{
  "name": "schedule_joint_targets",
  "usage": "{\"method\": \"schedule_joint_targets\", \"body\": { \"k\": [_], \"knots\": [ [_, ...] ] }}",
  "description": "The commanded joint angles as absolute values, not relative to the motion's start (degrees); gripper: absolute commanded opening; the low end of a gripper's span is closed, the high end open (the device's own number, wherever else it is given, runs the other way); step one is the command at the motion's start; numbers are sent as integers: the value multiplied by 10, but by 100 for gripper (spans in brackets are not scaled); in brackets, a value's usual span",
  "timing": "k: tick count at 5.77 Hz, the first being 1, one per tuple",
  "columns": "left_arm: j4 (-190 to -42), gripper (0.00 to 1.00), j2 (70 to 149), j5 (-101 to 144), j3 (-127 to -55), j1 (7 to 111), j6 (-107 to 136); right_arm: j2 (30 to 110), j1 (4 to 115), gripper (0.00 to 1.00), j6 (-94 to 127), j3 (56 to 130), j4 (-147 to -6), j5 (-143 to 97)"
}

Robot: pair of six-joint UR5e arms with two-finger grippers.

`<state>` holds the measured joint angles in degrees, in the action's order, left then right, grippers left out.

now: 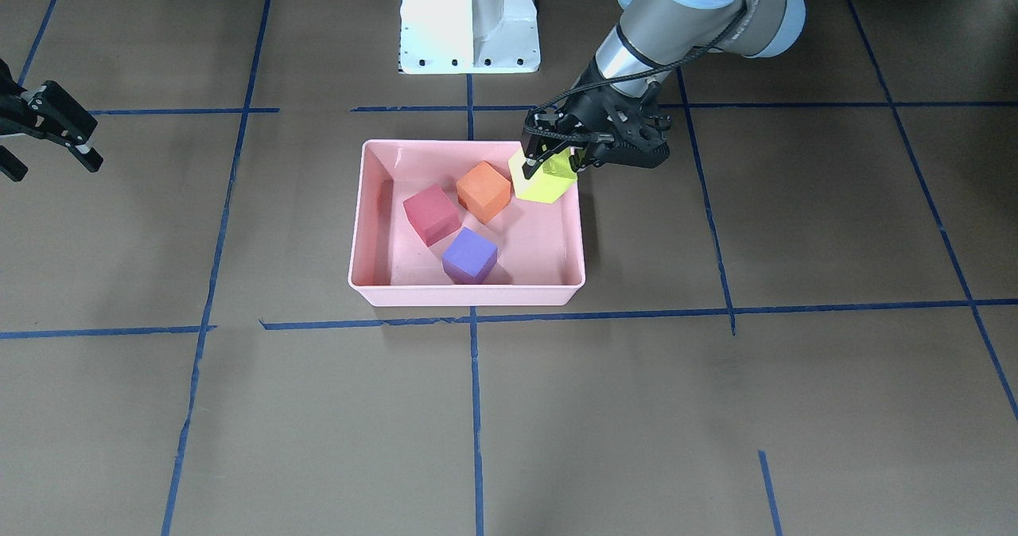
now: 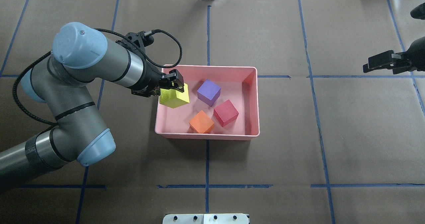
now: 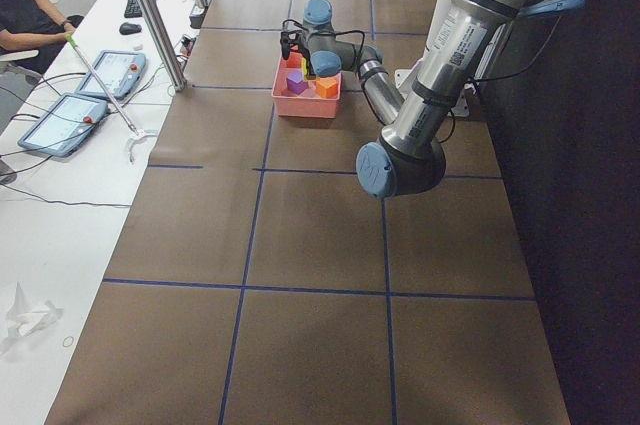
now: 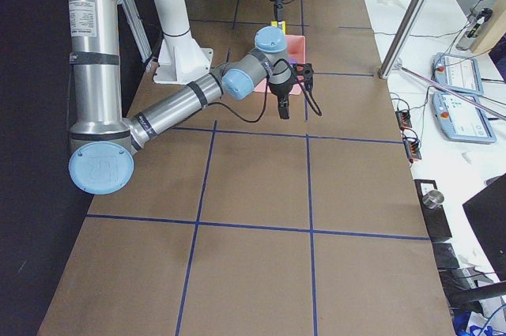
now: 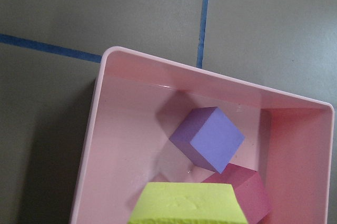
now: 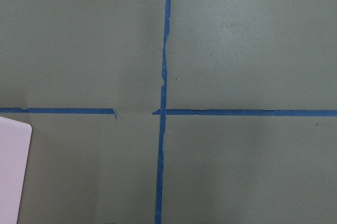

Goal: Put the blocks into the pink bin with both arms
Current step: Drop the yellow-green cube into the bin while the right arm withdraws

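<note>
Three blocks [image 2: 208, 92] inside the bin [image 2: 251, 104] (fourth block [image 2: 174, 97] above its left end)

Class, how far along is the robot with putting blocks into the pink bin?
Done: the red block, purple block and orange block lie inside the pink bin. In hand: the left claw is letting go of the yellow-green block over the bin's edge. Left: finish releasing it inside; the right claw is empty.

Yellow-green block [image 5: 187, 205] cut off at bottom edge (left wrist view); red block [image 5: 255, 190] partly hidden behind it.
</note>
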<state>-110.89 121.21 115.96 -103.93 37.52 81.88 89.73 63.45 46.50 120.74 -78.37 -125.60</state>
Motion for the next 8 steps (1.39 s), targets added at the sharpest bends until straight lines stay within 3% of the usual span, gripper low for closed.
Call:
{"method": "schedule_joint_targets", "body": {
  "k": [1, 3, 6, 8],
  "knots": [
    [-1108, 100, 1209, 1157, -1039, 379, 817, 899, 635, 100, 465, 1208, -784, -1256],
    [-1108, 100, 1184, 1160, -1058, 399, 813, 906, 635, 100, 463, 1208, -783, -1257],
    [-1109, 100, 988, 1170, -1152, 450, 604, 953, 698, 100, 334, 1196, -794, -1291],
    [-1107, 100, 847, 1203, -1155, 557, 337, 989, 761, 100, 207, 1136, -793, -1356]
  ]
}}
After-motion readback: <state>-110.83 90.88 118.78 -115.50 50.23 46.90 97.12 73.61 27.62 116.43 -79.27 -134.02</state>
